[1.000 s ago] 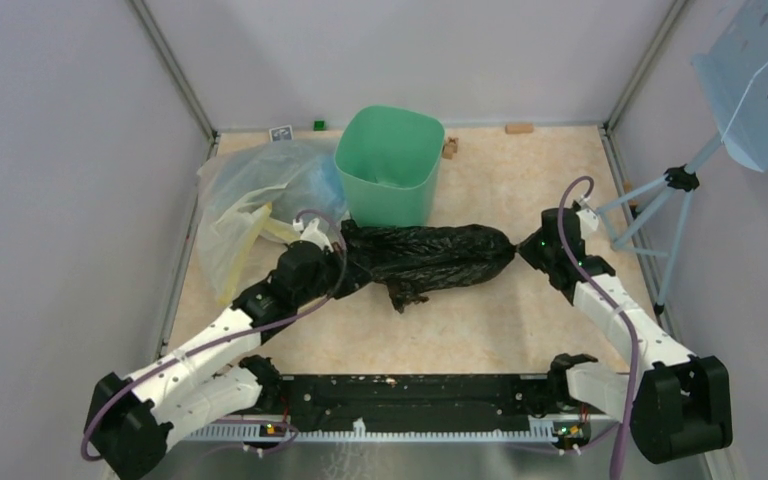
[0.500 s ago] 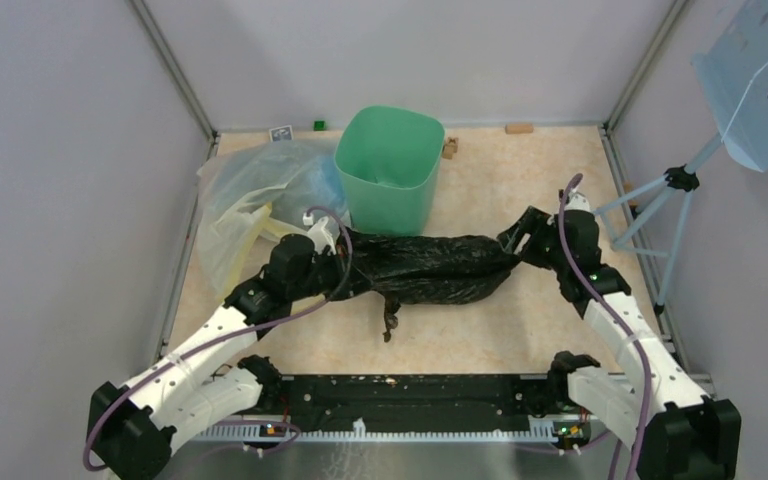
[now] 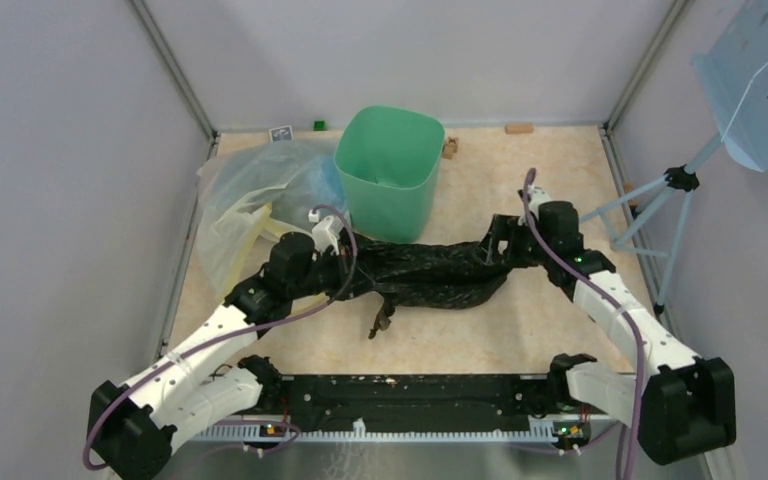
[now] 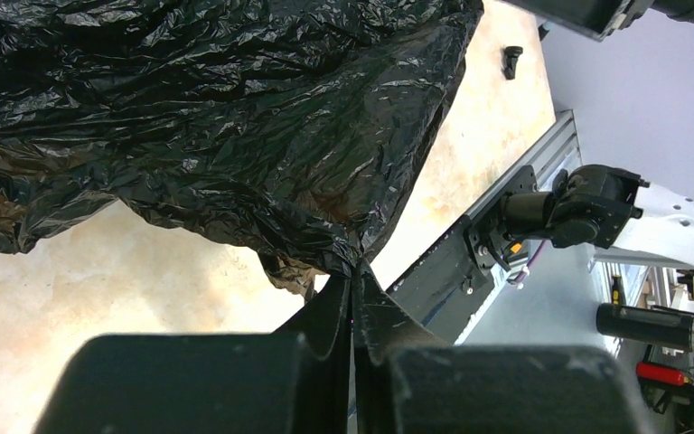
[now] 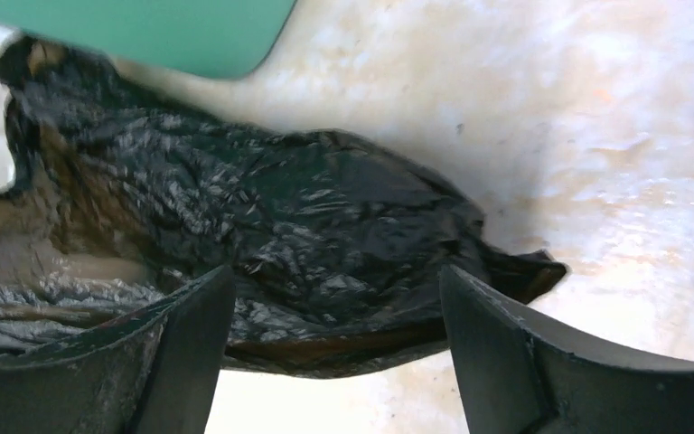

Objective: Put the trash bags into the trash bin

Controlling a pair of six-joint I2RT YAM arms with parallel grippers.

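Black trash bags point(image 3: 430, 275), corner pinched in left end effector point(image 4: 354, 291)

The left arm point(image 3: 210, 335) reaches forward; the left gripper point(image 4: 354, 282) is pinched shut on the left end of the bag point(image 3: 430, 280). The right arm point(image 3: 615, 310) angles inward; the right gripper point(image 5: 334, 271) is spread wide over the bag's right end.

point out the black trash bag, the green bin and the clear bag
black trash bag point(image 3: 440, 275): top view, on its crinkled middle
green bin point(image 3: 392, 205): top view, on its near wall
clear bag point(image 3: 245, 188): top view, on its upper film
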